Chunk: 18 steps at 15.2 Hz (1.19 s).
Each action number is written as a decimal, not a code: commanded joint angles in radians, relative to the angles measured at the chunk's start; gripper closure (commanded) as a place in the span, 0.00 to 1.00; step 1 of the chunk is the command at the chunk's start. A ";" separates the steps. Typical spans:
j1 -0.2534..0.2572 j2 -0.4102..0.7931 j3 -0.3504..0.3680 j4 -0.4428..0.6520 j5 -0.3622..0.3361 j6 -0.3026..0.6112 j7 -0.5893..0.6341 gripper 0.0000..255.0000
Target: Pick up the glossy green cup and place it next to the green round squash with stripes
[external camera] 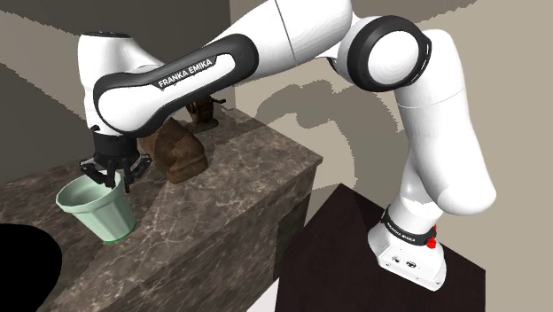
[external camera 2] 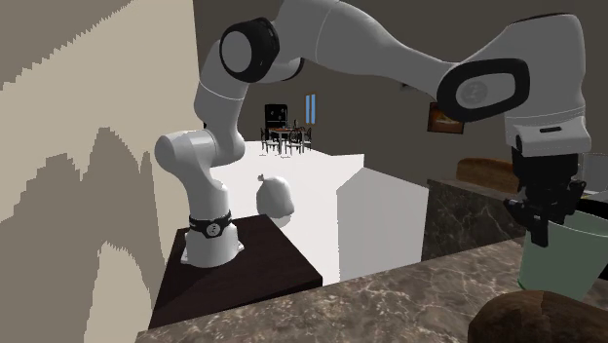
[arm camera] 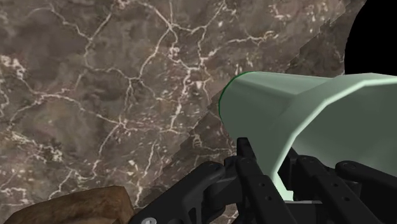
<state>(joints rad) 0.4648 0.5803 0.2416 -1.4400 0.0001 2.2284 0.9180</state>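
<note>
Only one green cup (external camera: pixel 99 211), gripper (external camera: pixel 112 181) clamped on rim.

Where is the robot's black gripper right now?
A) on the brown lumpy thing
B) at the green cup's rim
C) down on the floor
B: in the wrist view the gripper clasps the wall of the green cup at its rim, one finger inside and one outside.

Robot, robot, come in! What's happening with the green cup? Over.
Tool clamped on the pale green cup at its rim. Cup at the marble counter, lift unclear. Brown lump close beside it. Over.
</note>
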 commanded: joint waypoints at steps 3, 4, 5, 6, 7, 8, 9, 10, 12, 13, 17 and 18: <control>0.000 0.000 0.000 0.001 0.000 0.001 0.000 1.00; 0.000 0.000 0.000 0.001 0.000 0.001 0.000 1.00; 0.000 0.000 0.000 0.001 0.000 0.001 0.000 0.00; 0.000 0.000 0.000 0.001 0.000 0.001 0.000 0.00; 0.000 0.000 0.000 0.001 0.000 0.001 0.000 0.00; 0.000 0.000 0.000 0.001 0.000 0.001 0.000 0.00; 0.000 0.000 0.000 0.001 0.000 0.001 0.000 0.00; 0.000 0.000 0.000 0.001 0.000 0.001 0.000 0.00; -0.009 -0.040 0.004 0.003 0.008 -0.041 -0.004 0.00; -0.014 -0.059 0.006 0.006 0.012 -0.064 -0.006 0.00; -0.017 -0.073 0.007 0.010 0.015 -0.082 -0.008 0.00; -0.017 -0.073 0.007 0.010 0.015 -0.082 -0.008 0.00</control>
<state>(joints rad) 0.4477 0.5082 0.2483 -1.4300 0.0144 2.1481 0.9102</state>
